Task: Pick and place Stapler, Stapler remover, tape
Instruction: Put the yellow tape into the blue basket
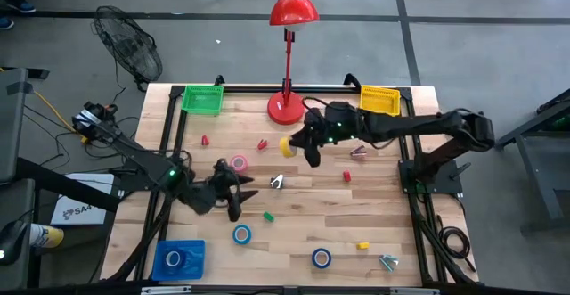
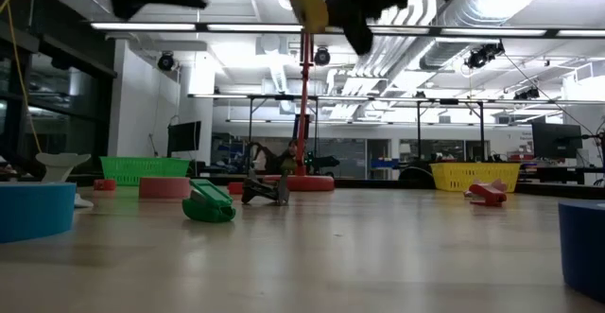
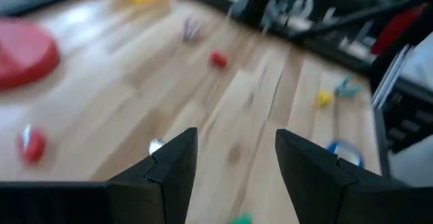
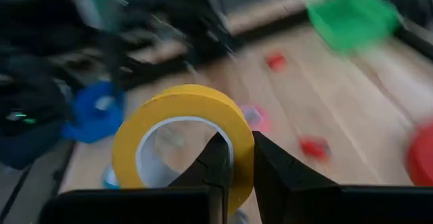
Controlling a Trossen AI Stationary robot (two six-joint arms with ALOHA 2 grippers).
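My right gripper (image 1: 297, 145) is shut on a yellow tape roll (image 4: 183, 139) and holds it high above the table's middle, near the red lamp's base; the low view shows the roll (image 2: 309, 6) well clear of the wood. My left gripper (image 1: 240, 188) is open over bare wood just near of a pink tape roll (image 1: 239, 162), which lies flat, and its fingers (image 3: 172, 166) have nothing between them. Blue tape rolls (image 1: 241, 233) (image 1: 321, 258) lie flat near the near edge. A silver staple remover (image 1: 277, 181) lies at mid-table. My right gripper pinches the yellow roll's ring wall (image 4: 241, 139), one finger (image 4: 215, 162) inside the pale core hole and the other outside the ring. The roll is lifted clear of the table and stands on edge in the hold.
A green bin (image 1: 203, 99) and a yellow bin (image 1: 380, 99) sit at the far corners, and a blue tray (image 1: 178, 259) with a blue roll sits at the near left. Small red (image 1: 347, 176), green (image 1: 268, 215) and yellow (image 1: 363, 245) items are scattered about. The lamp base (image 1: 285, 108) stands far centre.
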